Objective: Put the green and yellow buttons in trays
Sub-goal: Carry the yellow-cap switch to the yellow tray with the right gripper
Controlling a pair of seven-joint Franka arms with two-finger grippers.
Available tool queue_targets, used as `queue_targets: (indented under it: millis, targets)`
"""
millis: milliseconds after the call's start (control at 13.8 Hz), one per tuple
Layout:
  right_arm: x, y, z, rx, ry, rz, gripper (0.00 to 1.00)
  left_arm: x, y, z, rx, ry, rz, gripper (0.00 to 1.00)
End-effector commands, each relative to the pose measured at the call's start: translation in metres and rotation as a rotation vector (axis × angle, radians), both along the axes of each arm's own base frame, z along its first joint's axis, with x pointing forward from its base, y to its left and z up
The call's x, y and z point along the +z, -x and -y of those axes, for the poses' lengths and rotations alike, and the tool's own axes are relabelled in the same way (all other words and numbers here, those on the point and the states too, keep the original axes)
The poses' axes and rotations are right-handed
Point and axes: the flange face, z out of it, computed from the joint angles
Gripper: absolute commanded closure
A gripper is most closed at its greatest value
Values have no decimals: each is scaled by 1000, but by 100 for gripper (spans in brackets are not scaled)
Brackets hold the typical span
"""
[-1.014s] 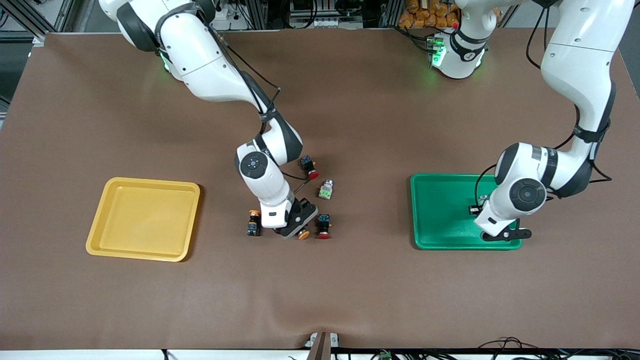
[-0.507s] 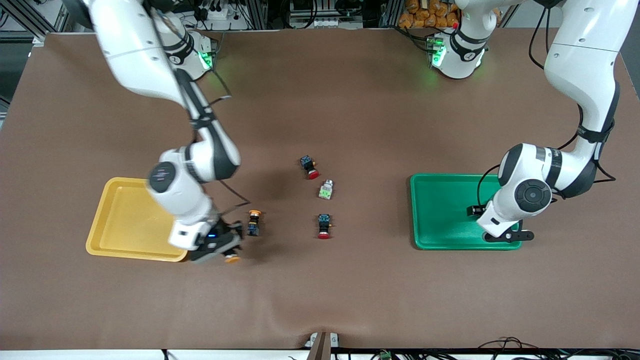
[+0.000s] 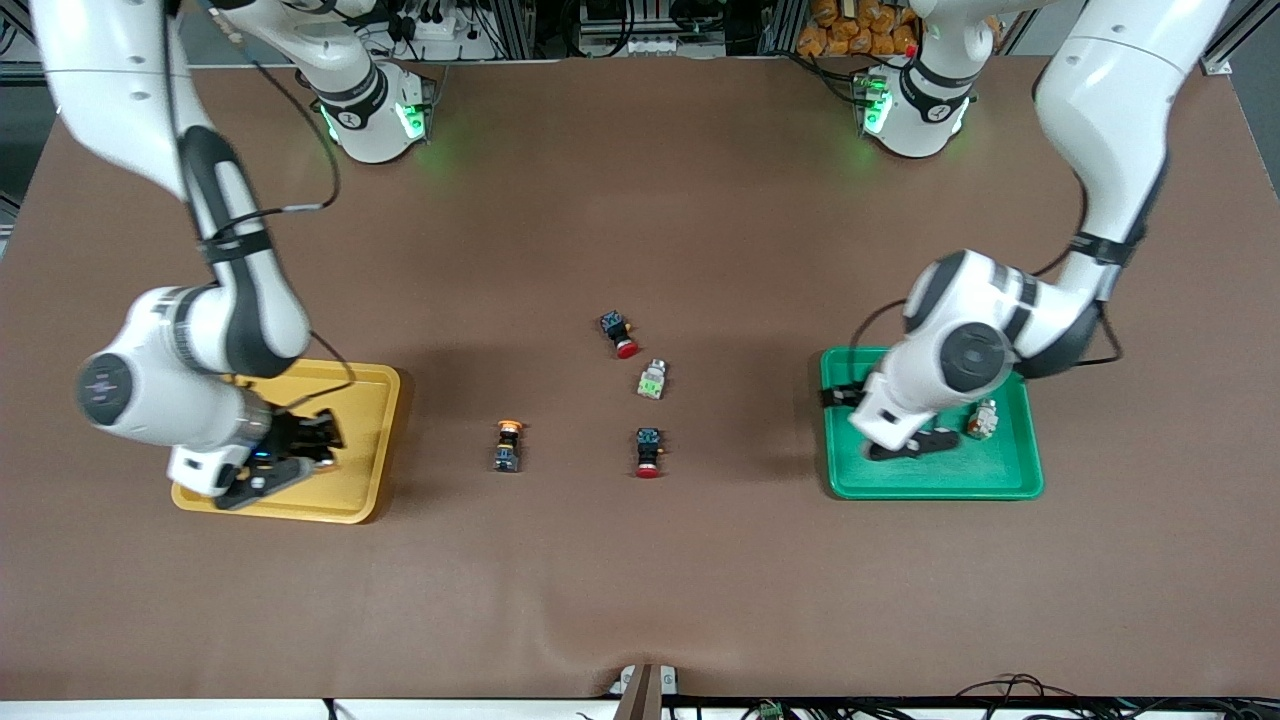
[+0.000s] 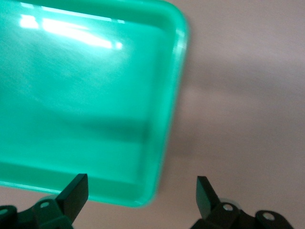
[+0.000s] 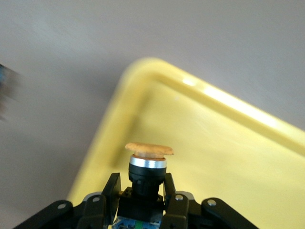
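Fingers of your right gripper [image 5: 142,193] clamp the black body of a yellow-capped button [image 5: 148,164], cap pointing away from the wrist, and they hang over the yellow tray [image 3: 375,440] near its corner, so the drop lies straight below. Your left gripper [image 4: 140,191] is spread wide and empty over the green tray [image 3: 850,480] rim, where a whitish button [image 3: 983,418] already lies. On the bench, the green-marked button [image 3: 652,380] sits nearer your left arm; the other yellow-capped one [image 3: 508,445] nearer your right.

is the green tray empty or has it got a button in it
Not empty: one whitish button lies in the green tray, beside the open left tool.
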Motion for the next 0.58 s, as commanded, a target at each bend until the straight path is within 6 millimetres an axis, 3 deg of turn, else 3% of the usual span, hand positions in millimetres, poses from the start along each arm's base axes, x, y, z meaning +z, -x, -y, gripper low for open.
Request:
queue_targets:
  millis: [0, 72, 217, 362, 507]
  targets:
    - [-11, 15, 53, 5, -34, -49, 84, 9, 22, 81, 34, 4, 1, 0]
    - [-10, 15, 55, 14, -36, -45, 1, 7, 30, 110, 41, 6, 8, 0]
    - [-4, 9, 45, 26, -42, -28, 0, 3, 48, 164, 35, 26, 9, 0]
    - [7, -1, 15, 63, -44, -4, 0, -4, 65, 206, -4, 46, 28, 0]
    - [9, -12, -29, 80, -83, 16, 0, -17, 70, 223, -2, 70, 75, 0]
